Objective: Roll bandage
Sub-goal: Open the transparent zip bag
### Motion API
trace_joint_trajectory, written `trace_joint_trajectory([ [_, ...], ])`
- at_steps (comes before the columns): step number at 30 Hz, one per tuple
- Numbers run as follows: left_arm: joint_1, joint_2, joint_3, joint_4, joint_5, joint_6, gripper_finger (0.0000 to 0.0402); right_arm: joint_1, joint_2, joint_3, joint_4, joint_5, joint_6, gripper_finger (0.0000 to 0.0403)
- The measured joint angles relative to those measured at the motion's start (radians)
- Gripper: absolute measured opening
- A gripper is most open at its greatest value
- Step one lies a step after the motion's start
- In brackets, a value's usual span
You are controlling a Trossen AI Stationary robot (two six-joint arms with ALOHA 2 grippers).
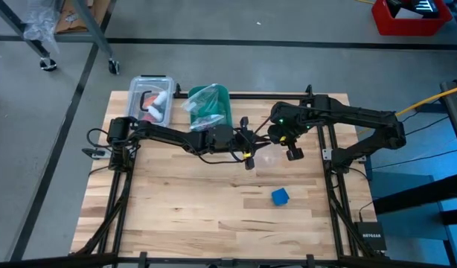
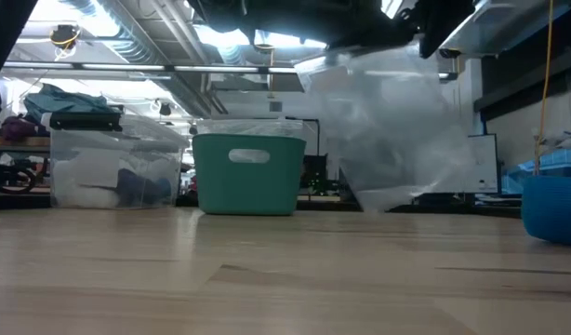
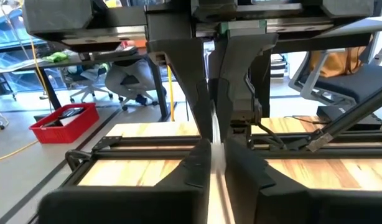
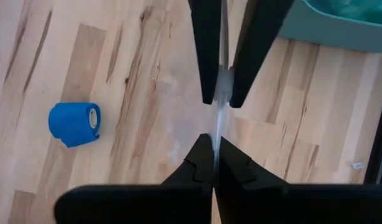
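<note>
The bandage (image 1: 280, 196) is a small bright blue roll lying on its side on the wooden table, near the right front; it also shows in the right wrist view (image 4: 74, 124) and the low view (image 2: 553, 209). No gripper touches it. My left gripper (image 1: 248, 154) and my right gripper (image 1: 293, 151) are close together above the table's middle, each shut on a clear plastic bag (image 1: 269, 158). In the low view the bag (image 2: 388, 130) hangs from them above the table. My left gripper pinches the clear bag's thin upper edge (image 3: 214, 163) between its two fingers, coming level from the table's left. The bag hangs below, lifted clear of the table. My right gripper pinches the same edge of the bag (image 4: 216, 140) between its two fingers, coming from the table's right, pointing down beside my left gripper's fingers (image 4: 206, 68). A short strip of film runs straight between the two holds.
A teal plastic bin (image 1: 211, 106) with crumpled clear bags stands at the table's far edge, left of the grippers. A clear lidded box (image 1: 154, 97) stands left of it. Bare wooden table (image 1: 176, 201) lies in front.
</note>
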Motion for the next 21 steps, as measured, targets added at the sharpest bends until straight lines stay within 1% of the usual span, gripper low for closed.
trace_joint_trajectory([
  [3,-0.007,0.000,0.001,-0.014,0.000,-0.005,0.0010,0.000,-0.002,-0.001,-0.002,0.006,0.000,0.0001],
  [10,-0.020,0.000,0.002,-0.030,-0.001,-0.006,0.0026,0.000,-0.015,-0.001,-0.032,0.012,-0.001,0.0001],
  [17,-0.029,-0.006,0.002,-0.053,-0.003,-0.007,0.0014,0.000,-0.035,-0.001,-0.054,0.033,-0.002,0.0001],
  [21,-0.029,-0.006,0.002,-0.057,-0.002,-0.023,0.0021,0.000,-0.052,0.000,-0.076,0.041,-0.001,0.0001],
])
